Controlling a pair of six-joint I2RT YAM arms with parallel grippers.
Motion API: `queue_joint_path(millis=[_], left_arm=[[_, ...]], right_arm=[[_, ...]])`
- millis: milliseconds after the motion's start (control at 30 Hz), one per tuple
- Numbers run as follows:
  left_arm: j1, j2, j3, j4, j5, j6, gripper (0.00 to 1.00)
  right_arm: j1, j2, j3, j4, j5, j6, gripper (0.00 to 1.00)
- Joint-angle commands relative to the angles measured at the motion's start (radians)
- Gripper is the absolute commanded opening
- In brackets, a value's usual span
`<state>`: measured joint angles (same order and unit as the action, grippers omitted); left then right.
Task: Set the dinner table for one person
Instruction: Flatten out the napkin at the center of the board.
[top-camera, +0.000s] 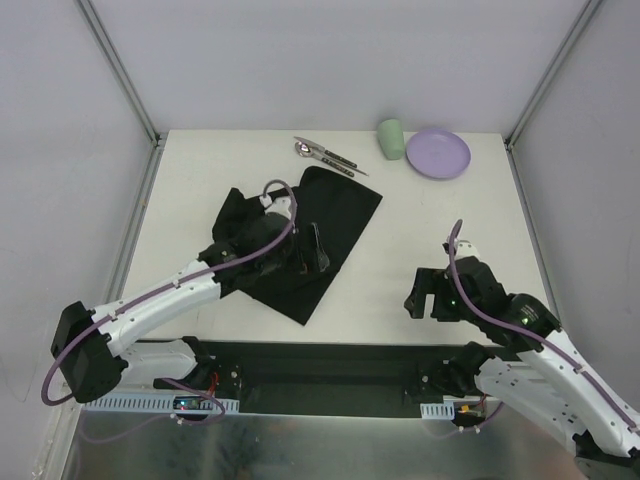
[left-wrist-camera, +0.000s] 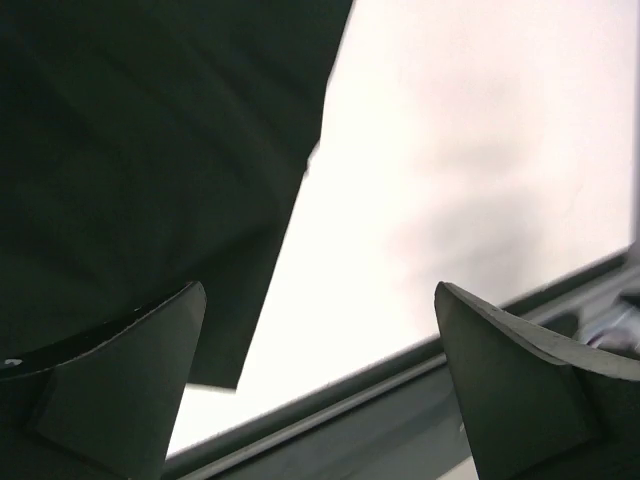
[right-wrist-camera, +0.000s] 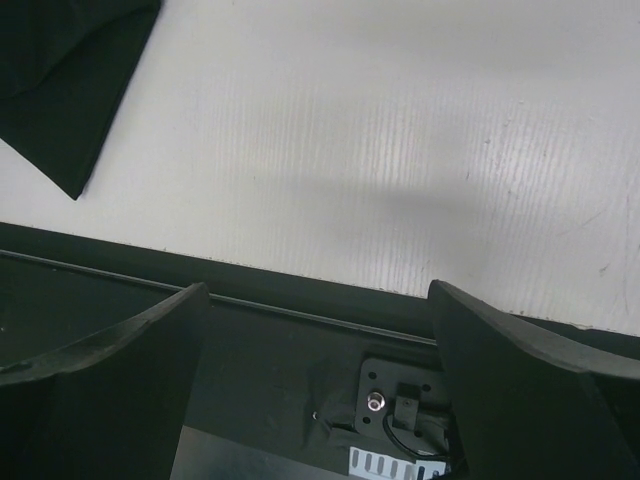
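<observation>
Top external: dinner table (top-camera: 420, 215) lies beneath left tool (top-camera: 312, 250) and right tool (top-camera: 428, 292), both parted

Worktop (top-camera: 430, 225): white, matt; faint ribbed grain and small scuffs noted at close range. Cloth mat (top-camera: 335, 210): black fabric, matt, soft creases seen. Plate (top-camera: 437, 155): lilac, smooth, slight sheen, plastic-looking. Cup (top-camera: 391, 138): pale green, matt. Spoon (top-camera: 303, 148): shiny metal bowl. Frame rails (top-camera: 122, 70): dull grey metal.
</observation>
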<state>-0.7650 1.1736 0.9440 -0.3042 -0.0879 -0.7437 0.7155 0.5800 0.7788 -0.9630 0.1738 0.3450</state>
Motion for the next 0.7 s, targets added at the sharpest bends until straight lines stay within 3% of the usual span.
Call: queue_joint_path(millis=[0,200,333,433,667], left_arm=[[-0.131,-0.037,-0.106,-0.045,-0.142,-0.048,0.99],[-0.131,-0.129,-0.188,-0.104,-0.217,-0.106,1.0],[0.004,-0.157,-0.159,-0.147,-0.162,-0.057,0.99],[0.128,-0.164,-0.143,-0.15,-0.099,-0.002,0.99],[0.201,-0.187,-0.093,-0.171,-0.076,0.069,0.99]], right_arm=[[0.019,0.021,-0.018,0.078,-0.019,0.028,0.95],[0.074,0.069,-0.122,0.275,-0.069,0.08,0.95],[0.176,0.159,-0.19,0.517,-0.028,0.153,0.95],[0.318,0.318,-0.171,0.643,0.068,0.216,0.95],[0.541,0.717,-0.006,0.774,0.236,0.403,0.95]])
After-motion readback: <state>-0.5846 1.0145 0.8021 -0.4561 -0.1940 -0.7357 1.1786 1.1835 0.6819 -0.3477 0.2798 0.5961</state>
